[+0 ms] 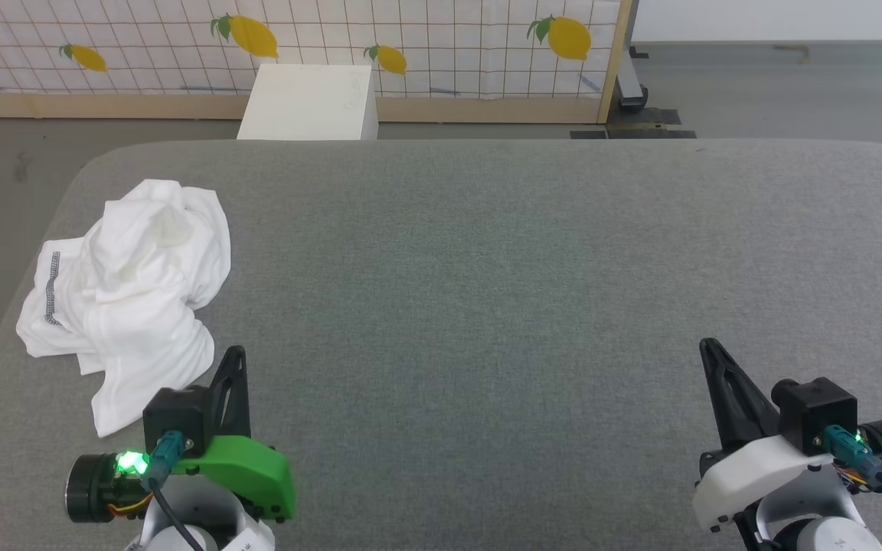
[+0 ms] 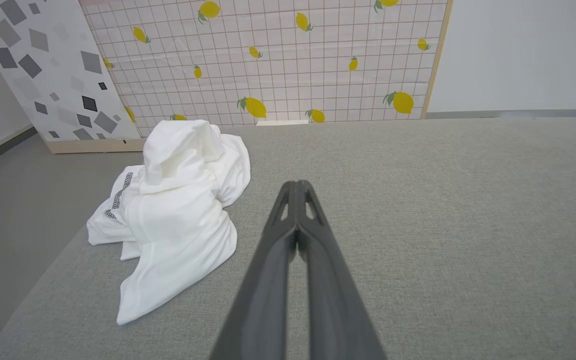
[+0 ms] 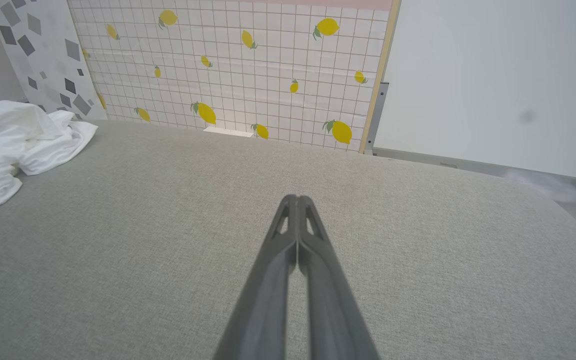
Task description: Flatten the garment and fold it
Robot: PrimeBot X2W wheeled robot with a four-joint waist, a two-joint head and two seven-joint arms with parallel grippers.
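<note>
Both closed, empty: left gripper (image 1: 236,353), right gripper (image 1: 709,346), clear of garment (image 1: 135,291).

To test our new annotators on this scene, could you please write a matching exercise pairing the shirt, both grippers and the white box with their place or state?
Things:
1. garment
2. left gripper
3. right gripper
4. white box

Places or states:
A. beyond the far edge of the table, before the lemon-print panel
B. shut, over bare table, far from the garment
C. crumpled in a heap near the table's left edge
D. shut, close beside the garment's near end

Pairs: 1-C, 2-D, 3-B, 4-A.
</note>
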